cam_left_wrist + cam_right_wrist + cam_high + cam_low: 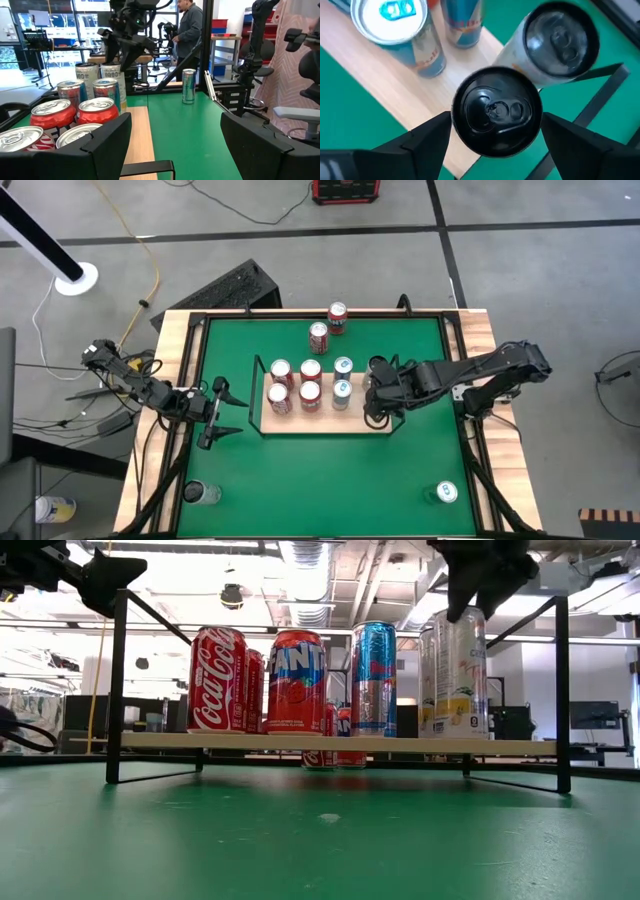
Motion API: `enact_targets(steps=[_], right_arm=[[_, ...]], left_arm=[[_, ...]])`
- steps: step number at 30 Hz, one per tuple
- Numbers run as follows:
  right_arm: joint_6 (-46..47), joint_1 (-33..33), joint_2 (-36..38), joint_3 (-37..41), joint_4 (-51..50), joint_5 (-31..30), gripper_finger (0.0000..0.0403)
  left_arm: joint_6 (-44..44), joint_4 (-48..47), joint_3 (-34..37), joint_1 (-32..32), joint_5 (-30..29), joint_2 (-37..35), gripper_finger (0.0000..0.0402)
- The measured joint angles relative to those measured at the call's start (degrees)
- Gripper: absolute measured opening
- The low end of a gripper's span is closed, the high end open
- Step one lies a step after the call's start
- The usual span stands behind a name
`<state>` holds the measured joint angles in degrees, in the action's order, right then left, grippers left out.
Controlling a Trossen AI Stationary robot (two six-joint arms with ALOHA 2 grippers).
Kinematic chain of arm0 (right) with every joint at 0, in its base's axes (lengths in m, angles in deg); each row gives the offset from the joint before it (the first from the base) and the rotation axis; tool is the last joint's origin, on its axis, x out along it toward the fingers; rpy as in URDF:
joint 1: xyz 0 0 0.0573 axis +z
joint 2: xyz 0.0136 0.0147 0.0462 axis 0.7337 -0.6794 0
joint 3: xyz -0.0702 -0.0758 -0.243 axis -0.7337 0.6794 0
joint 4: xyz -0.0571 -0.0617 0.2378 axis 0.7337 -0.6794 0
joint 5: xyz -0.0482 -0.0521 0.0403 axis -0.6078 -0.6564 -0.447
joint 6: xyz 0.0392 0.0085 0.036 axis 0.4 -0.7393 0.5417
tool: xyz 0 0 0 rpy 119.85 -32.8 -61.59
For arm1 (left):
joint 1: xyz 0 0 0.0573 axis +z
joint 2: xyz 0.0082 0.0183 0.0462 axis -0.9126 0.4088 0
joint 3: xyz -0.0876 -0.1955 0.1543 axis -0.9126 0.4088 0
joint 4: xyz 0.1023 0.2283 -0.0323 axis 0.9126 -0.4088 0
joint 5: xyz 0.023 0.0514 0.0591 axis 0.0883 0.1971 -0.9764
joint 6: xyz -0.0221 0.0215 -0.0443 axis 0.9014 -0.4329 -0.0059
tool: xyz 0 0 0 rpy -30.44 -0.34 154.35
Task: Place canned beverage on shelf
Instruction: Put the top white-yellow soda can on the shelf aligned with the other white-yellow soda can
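Hovering over the right end of the shelf [320, 423], the right gripper [492, 131] had its jaws spread wide on either side of a black-topped can [497, 111], the dark fingers [427, 137] flanking it without clearly pressing its sides. That can stood upright on the light-wood board, and just beside it stood a second pale can [560, 42] near the black wire rail [600, 95]. In the low view those two tall pale cans [455, 675] rose at the shelf's right end under the dark gripper.

Farther along the board stood two blue cans [342, 378], then four red cans [295, 385] in a block toward the left end; from table height a Coca-Cola can [217, 680], a Fanta can [296, 680] and a blue can [373, 678] lined the near edge.

The left gripper [222, 412] waited just off the shelf's left end, above the green table [330, 480], its jaws open and empty.

Beyond the shelf, two red cans [327, 326] stood near the far edge of the table. Two more cans [203, 493] [445, 494] stood well apart at the near corners.
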<state>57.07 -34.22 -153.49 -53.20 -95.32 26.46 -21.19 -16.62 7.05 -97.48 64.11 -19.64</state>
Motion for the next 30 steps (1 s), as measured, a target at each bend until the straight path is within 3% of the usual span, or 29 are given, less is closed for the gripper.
enact_targets(steps=[9, 17, 30], right_arm=[[3.0, 0.1, 0.0, 0.0, 1.1, -1.0, 0.0270], [13.3, 0.1, 0.0, 0.0, 0.5, -1.0, 0.0270], [17.9, -0.7, 0.0, 0.0, 0.1, -0.9, 0.0280]], left_arm=[[0.0, 0.0, 0.0, 0.0, 0.0, 0.0, 0.0293], [0.0, 0.0, 0.0, 0.0, 0.0, 0.0, 0.0293], [-0.2, 0.0, 0.0, 0.0, 0.0, 0.0, 0.0293]])
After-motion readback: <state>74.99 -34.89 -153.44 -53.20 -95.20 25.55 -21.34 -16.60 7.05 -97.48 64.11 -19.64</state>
